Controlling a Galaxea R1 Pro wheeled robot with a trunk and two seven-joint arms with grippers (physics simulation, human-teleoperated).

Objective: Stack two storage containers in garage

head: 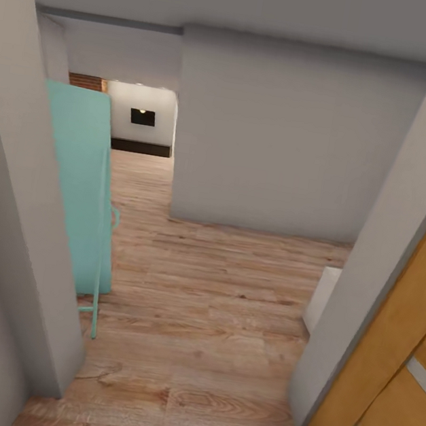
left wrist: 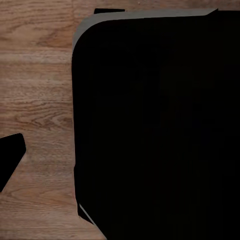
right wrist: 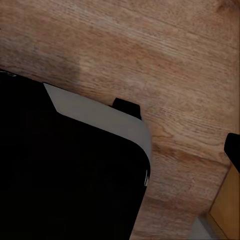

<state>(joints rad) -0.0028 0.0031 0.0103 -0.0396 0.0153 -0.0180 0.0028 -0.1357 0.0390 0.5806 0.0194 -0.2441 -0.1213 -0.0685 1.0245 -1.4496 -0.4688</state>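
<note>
Right now I'm squeezing through a doorway on the wood-plank floor: grey door jamb close on my left, wooden door close on my right, so drifting either way could clip the base. Both wrist views look down past the dark base at planks; I cannot tell whether either hand is wide or narrow. Neither storage container is in sight. Beyond, a teal panel leans into the passage and could snag my left side before the grey wall forces a turn.
</note>
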